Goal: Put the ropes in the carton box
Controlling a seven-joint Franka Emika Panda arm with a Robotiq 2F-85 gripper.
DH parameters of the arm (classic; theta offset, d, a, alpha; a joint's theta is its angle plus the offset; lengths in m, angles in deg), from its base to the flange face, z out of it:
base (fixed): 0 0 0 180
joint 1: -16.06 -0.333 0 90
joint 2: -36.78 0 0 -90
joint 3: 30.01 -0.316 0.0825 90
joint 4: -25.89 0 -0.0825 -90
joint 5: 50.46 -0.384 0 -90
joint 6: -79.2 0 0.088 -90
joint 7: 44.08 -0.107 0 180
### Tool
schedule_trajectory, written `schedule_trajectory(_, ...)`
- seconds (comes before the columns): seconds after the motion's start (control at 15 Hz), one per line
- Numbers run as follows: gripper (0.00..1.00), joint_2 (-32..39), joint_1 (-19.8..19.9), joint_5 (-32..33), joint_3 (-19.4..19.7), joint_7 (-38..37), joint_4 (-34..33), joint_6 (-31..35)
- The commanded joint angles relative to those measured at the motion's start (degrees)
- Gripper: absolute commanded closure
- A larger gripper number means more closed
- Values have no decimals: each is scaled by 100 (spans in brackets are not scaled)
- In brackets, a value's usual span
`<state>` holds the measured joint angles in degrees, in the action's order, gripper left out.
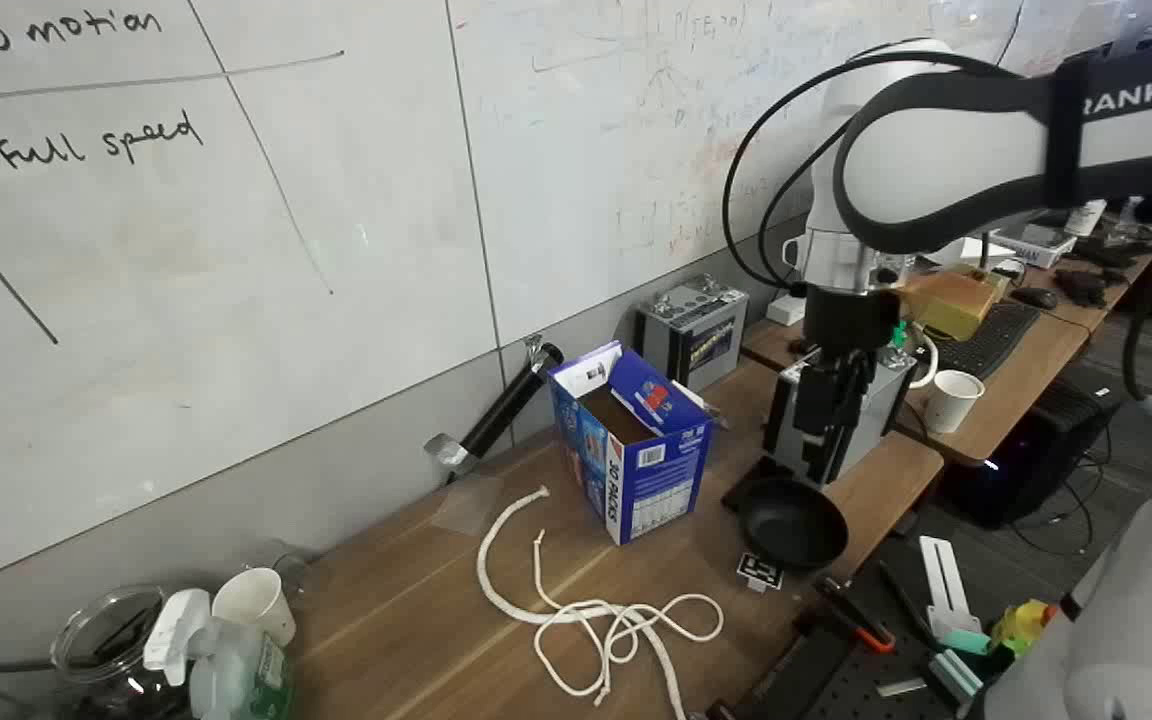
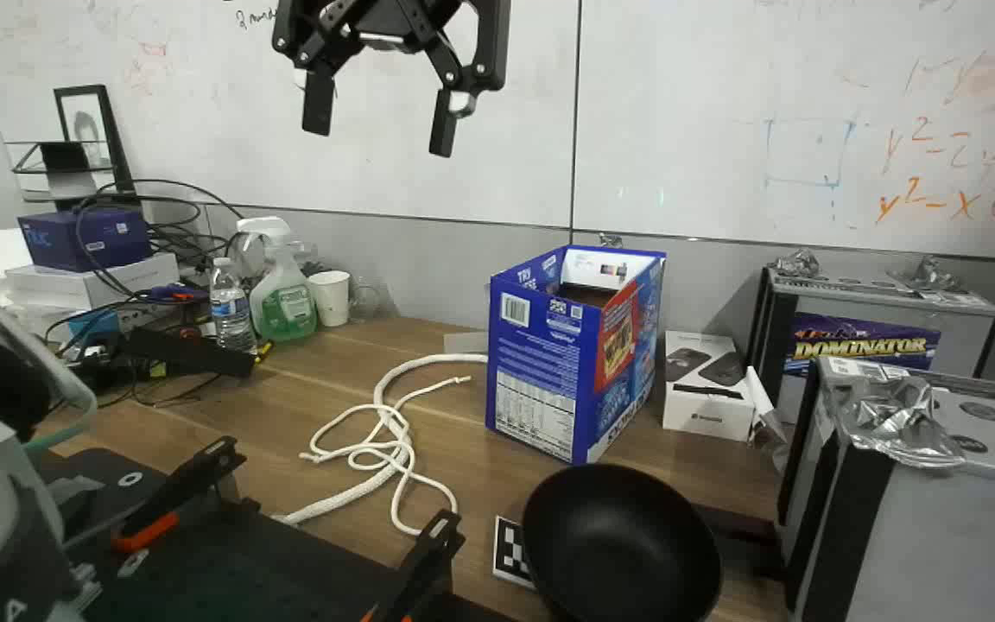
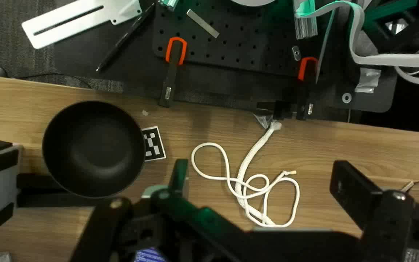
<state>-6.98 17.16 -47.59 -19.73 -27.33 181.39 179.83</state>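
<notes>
The gripper [image 2: 378, 143] hangs well above the desk [image 3: 358, 145] from where I'm standing, jaws spread wide, nothing in them. The thin rope [image 3: 228, 177] lies tangled across the thick rope [image 3: 242, 171] down there, between the jaws in the wrist view. Thick one's long axis runs crosswise to how they'd close, so imo near-straight drop and pinch. The carton box [image 2: 568, 358] stands near both, top open.

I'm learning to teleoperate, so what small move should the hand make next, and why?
I'd probably lower the hand toward the thin rope. The hand is open, holds nothing and hangs above the table; that rope lies looped across the thick rope, both outside the open-topped carton box.
</notes>
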Motion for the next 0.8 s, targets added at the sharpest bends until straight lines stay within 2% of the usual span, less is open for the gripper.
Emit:
schedule_trajectory(0.0,0,4,34,-20,-33,18,-17,-5)
schedule_trajectory(0.47,0,12,20,-32,-26,32,-10,46)
schedule_trajectory(0.73,0,187,-21,-28,-82,-9,135,596)
